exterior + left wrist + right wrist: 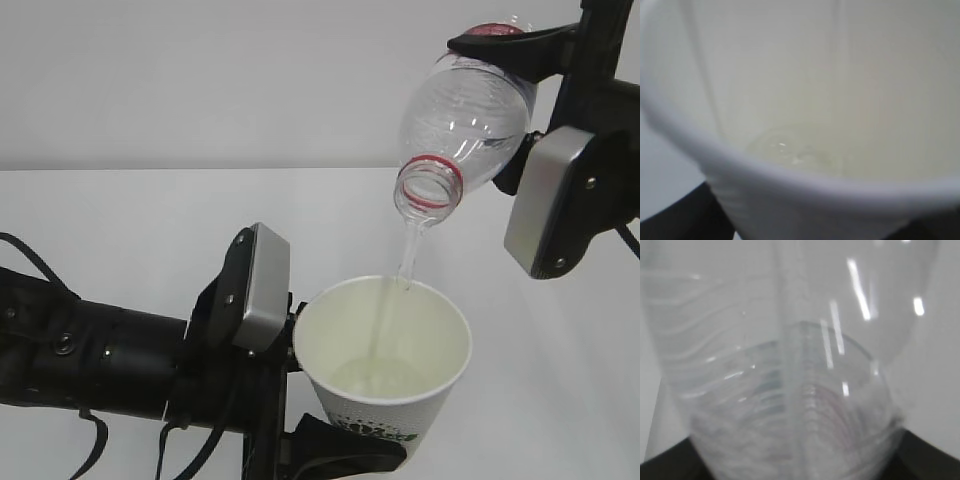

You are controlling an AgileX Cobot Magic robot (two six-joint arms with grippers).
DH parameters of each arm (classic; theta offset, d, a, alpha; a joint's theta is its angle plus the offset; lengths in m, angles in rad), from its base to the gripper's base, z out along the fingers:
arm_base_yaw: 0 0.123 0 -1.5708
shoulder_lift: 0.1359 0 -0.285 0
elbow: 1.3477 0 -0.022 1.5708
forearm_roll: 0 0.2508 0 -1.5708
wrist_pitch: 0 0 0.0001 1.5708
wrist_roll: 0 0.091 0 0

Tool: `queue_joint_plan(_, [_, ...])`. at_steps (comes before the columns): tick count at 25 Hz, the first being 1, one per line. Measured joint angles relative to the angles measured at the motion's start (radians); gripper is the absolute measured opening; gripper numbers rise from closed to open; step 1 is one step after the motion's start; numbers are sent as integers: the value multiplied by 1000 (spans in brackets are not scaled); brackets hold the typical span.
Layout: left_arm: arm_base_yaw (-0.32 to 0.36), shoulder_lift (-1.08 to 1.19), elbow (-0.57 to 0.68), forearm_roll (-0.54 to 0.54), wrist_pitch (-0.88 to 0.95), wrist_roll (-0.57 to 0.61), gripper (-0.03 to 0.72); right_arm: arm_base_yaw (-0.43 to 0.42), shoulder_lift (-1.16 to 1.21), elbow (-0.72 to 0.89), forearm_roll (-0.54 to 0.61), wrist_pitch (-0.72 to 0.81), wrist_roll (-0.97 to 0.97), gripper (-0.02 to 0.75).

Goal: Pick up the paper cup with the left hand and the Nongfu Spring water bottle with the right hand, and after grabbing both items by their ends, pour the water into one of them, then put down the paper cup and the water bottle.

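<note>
Pincer, right: clamped on the rear body of the Nongfu Spring water bottle [463, 125], one black finger [505, 42] lying over its top side; the right hand [575, 190] holds it high, neck tilted down to the left.
Pincer, left: closed around the lower wall of the paper cup [385, 365], a black finger [340, 455] showing across the front of it; the left hand [150, 355] carries it well above the surface [130, 220].
Water: a thin stream [405, 265] falls from the red-ringed mouth, passes just inside the far rim and meets a shallow pool [790, 150] at the cup's bottom.
Stage: pouring under way; cup judged far from full.
Risk, stream: it enters close to the rim, so a small drift of either arm, or a steeper tilt throwing the jet further, would likely spill it onto the surface.
Risk, cup: the soft wall may buckle under the grip as weight grows, tipping the contents.
Risk, bottle: smooth ribbed plastic held by its end could rotate or slip.
</note>
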Motion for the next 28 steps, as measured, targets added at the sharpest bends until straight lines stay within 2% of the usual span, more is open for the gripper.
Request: queue_joint_plan(28, [0,0,0,2,0,0,532,0,0,0,0,-6,0,463])
